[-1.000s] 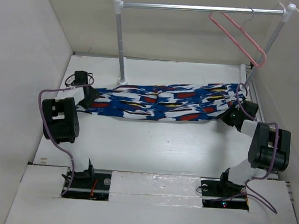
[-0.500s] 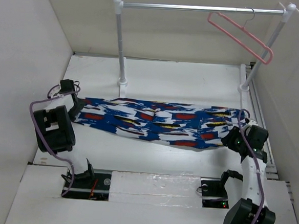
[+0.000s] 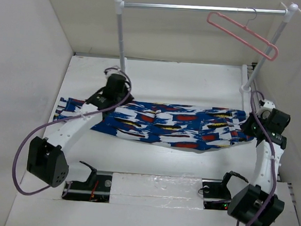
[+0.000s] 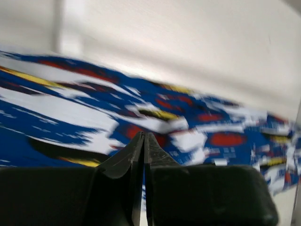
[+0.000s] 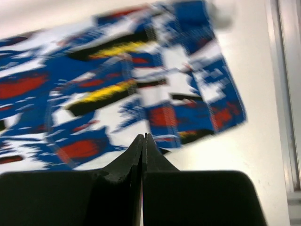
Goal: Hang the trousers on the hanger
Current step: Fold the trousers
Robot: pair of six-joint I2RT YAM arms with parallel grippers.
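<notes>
The trousers lie stretched flat across the table, left to right, in a blue-and-white print with red, black and yellow streaks. The pink hanger hangs tilted from the right end of the silver rail, well above and behind them. My left gripper hovers over the trousers' left-middle part; in its wrist view the gripper is shut, with nothing between the fingers and the trousers beyond them. My right gripper is at the trousers' right end; in its wrist view the gripper is shut and empty over the hem.
The silver rail spans the back on two white posts, one at the left, one at the right. White walls close in the table on the left, back and right. A metal track runs along the right edge.
Both grippers have let go of the trousers' ends and shut. The left arm swung right, over the trousers. The right gripper moved a little right and back. The trousers have settled flat.
</notes>
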